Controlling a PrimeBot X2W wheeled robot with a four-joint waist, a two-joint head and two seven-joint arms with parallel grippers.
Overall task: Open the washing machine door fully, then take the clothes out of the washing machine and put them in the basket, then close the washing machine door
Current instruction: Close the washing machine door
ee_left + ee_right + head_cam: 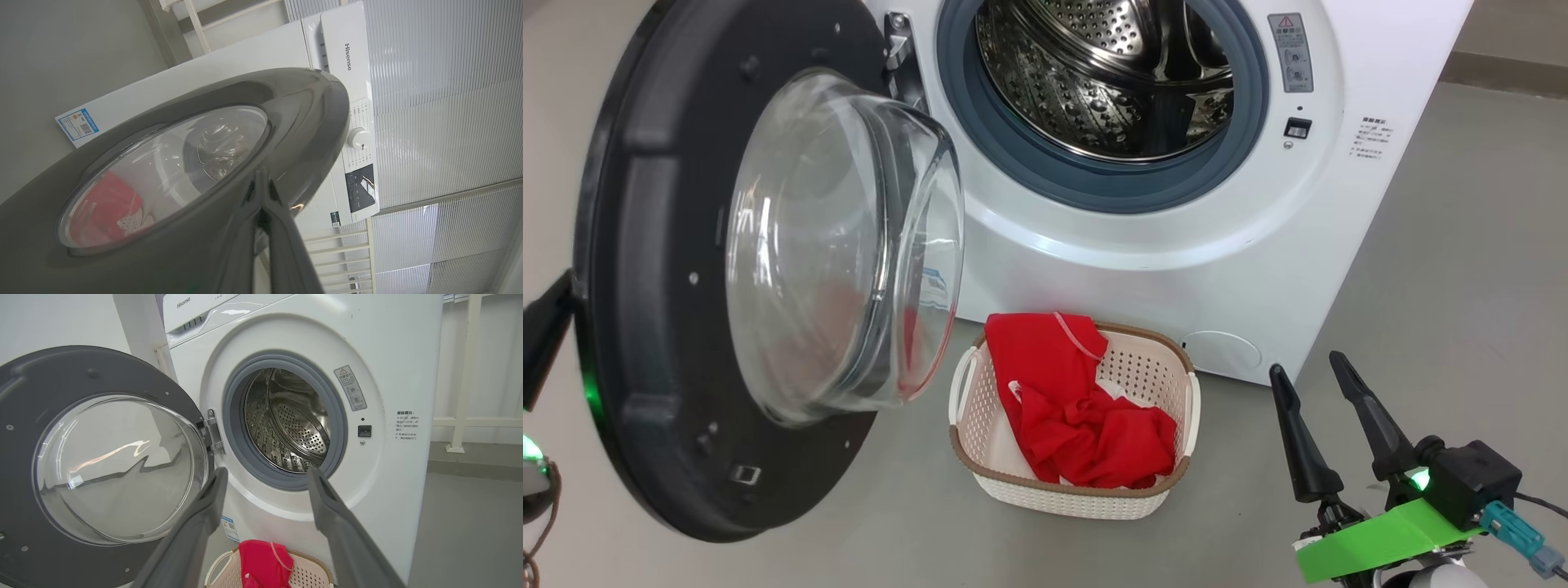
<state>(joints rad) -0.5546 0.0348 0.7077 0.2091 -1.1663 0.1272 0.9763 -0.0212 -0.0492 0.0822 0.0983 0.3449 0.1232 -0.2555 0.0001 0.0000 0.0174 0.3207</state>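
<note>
You face the washer [1143, 269], its door [645, 245] standing wide open on your left. The basket [1062, 490] sits on the floor just before the washer, holding the clothes [1078, 408]. Your right gripper [1307, 366] hovers near the basket, fingers apart. Your left gripper [259, 175] has its fingers pressed together at the door's outer face.

My right fingers [1298, 441] are two long, dark, tapering spikes of matte plastic. Behind them sit a flat bright-green bracket [1380, 539], a black boxy housing [1474, 482] with a small green light [1421, 479], a teal plug [1515, 531] and a thin black cable [1543, 505]. My left fingers [286, 253] are the same slim dark grey.
</note>
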